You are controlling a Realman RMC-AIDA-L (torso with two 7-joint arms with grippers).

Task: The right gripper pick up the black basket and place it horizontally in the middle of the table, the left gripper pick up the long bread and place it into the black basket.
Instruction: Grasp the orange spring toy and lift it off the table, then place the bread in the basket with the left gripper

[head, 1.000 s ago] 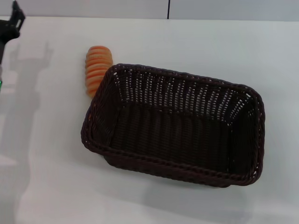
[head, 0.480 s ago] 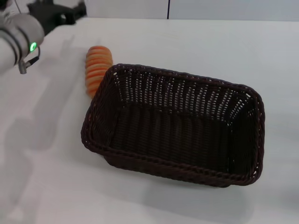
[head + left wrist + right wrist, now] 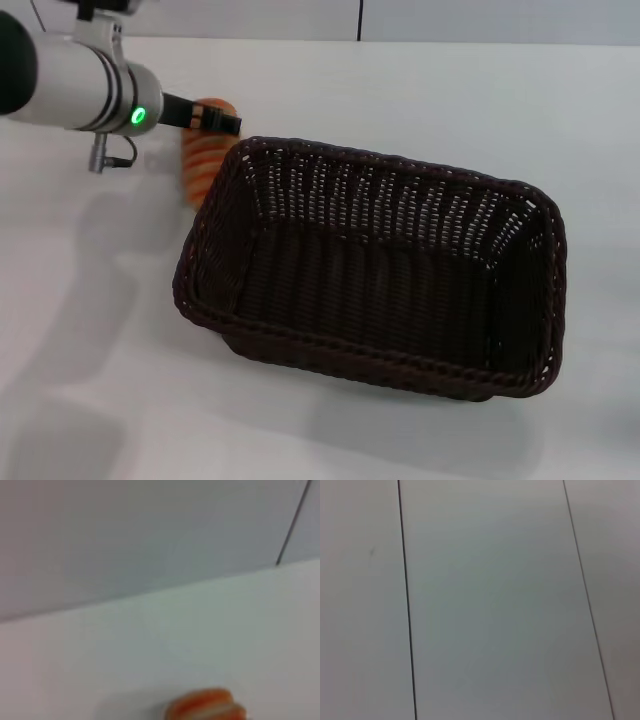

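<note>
Head view | white table point(image 3: 420, 90) | left pincer point(image 3: 225, 122) over long bread point(image 3: 200, 160), opening unclear | pale wall behind

The black basket point(image 3: 375, 270) sits mid-table point(image 3: 90, 330). The long bread point(image 3: 200, 160) lies just beyond its far left corner, on the table. My left gripper point(image 3: 215, 118) hangs over the bread's far end.

Pale panelled wall point(image 3: 490, 600) crossed by thin dark seams point(image 3: 407, 630)
</note>
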